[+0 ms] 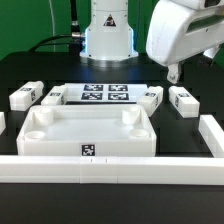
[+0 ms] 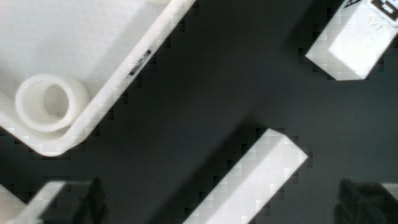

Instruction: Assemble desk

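Desk top (image 1: 90, 128) and loose legs (image 1: 183, 100) on the black tabletop (image 1: 110, 205), fingers (image 2: 63, 200) spread wide.
We see the white desk top lying rim-up mid-tabletop, just behind the long white rail (image 1: 110, 167); the four legs lie in pairs either side of the marker board (image 1: 105, 94). The fingers hang open and empty over the end of the white rail on the exterior view's right. A green backdrop (image 1: 30, 25) stands behind.

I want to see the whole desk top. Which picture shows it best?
The exterior view: the whole desk top shows there, with its raised rim and tag. The wrist view catches only one corner of it, with a round socket.
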Robot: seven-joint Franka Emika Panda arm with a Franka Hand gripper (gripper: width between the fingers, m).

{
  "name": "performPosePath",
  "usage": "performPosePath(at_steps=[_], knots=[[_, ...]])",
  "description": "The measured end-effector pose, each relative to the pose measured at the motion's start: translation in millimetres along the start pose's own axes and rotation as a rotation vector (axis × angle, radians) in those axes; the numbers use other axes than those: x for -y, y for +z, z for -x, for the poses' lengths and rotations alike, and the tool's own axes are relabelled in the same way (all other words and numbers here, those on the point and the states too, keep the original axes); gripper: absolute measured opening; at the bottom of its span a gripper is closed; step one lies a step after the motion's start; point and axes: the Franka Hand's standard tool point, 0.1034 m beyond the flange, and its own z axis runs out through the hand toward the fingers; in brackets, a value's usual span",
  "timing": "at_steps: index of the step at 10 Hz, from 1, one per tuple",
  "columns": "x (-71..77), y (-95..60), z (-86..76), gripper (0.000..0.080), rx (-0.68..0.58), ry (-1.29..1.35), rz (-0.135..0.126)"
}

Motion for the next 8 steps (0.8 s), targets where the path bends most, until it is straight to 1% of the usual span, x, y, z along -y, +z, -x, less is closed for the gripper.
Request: performPosePath(at_steps=[5,6,8], knots=[[0.0,0.1,0.0,0.0649,-0.001,-0.004,-0.001],[-2.0,0.7,2.8,0.0649,-0.007,-0.076,-0.001],[-15.2,10.4,31.6,0.0649,-0.035,-0.242,0.002]])
